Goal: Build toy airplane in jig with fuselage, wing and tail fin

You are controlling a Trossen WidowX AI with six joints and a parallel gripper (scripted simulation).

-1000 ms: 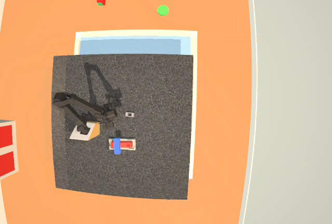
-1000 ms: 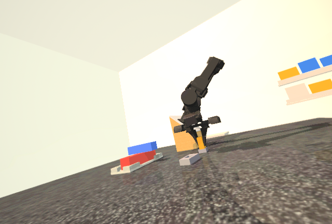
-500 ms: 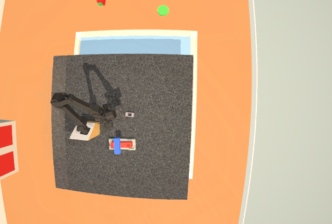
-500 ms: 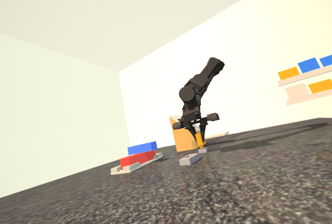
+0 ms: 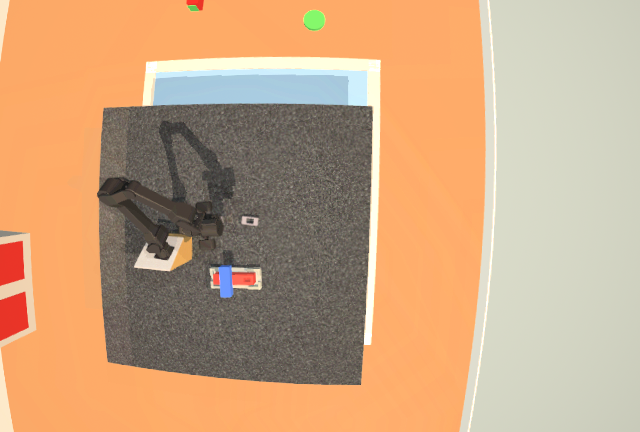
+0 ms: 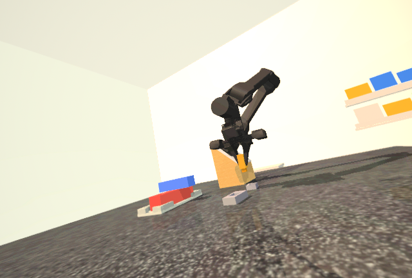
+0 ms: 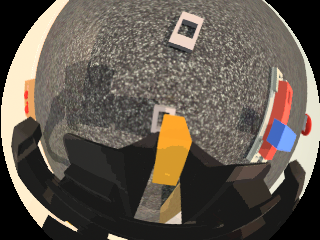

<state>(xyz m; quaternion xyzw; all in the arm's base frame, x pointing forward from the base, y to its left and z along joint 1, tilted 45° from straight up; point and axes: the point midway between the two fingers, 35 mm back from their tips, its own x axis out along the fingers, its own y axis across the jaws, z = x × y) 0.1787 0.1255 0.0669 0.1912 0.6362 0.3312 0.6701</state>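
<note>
- Clamping the orange tail fin [image 6: 241, 161] [image 7: 172, 150], gripper [image 5: 209, 225] [image 6: 242, 164] [image 7: 170, 138] has its fingers in on both sides; the fin is held above the tabletop.
- Top view: fin and fingertips hidden under the arm. Wrist view: fingers cover part of the fin; its tab is hard to make out.
- Fin: plain orange, slim, flat-faced, slanted top.
- Small grey holder [image 6: 252, 186] [image 7: 156, 117] below the fin, apart from it; partly covered by the fin in wrist view.
- Larger pale holder [image 5: 244, 220] [image 6: 229, 201] [image 7: 182, 43], near: matte rectangular block, dark rectangular opening.
- Red fuselage [image 5: 238, 278] [image 6: 169, 198] [image 7: 283, 100] in the off-white cradle [image 5: 258, 285] [image 6: 166, 207] [image 7: 272, 90], long and blocky; small socket at one end.
- Blue wing [image 5: 225, 281] [image 6: 176, 183] [image 7: 281, 135] crosswise on top, smooth bar; wing tab out of sight, full seating can't be told.
- Wedge block [image 5: 181, 253] [image 6: 226, 172] [image 7: 171, 207]: orange sides, white sloping face, partly behind gripper.
- Tabletop [image 5: 310, 169] [image 6: 199, 251] [image 7: 125, 65]: dark, speckled, stone-like, arm shadow across.
</note>
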